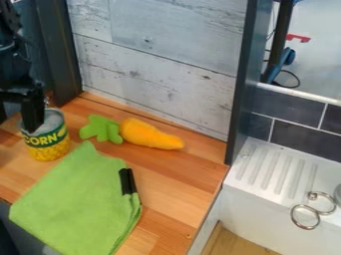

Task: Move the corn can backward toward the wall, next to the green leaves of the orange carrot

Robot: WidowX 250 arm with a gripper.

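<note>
Tin can [47,144] with a yellow-and-green label stood upright on a wooden counter [170,174], just below the black gripper [17,125] and slightly to its right as the camera saw it, its long axis vertical. The gripper's two fingers were spread, pinching nothing. One finger [33,112] pointed down over the can's open-looking top, overlapping its upper rim; whether it touched the metal could not be told. The other hung at the view's left edge, outside the can. The single arm [10,45] came down along the upper left of the view, its wrist above the can.

Farther from the gripper, to its right, a toy carrot [150,135] lay on its side, green leafy end toward the gripper and orange tip away. Below and right of the gripper, past the can, a green cloth [77,204] was spread, with a black two-part object [127,181] at its right side. Farthest off to the gripper's right, beyond a dark upright post [243,89], sat a white ridged sink unit [266,172], two metal rings [305,217] at its front.
</note>
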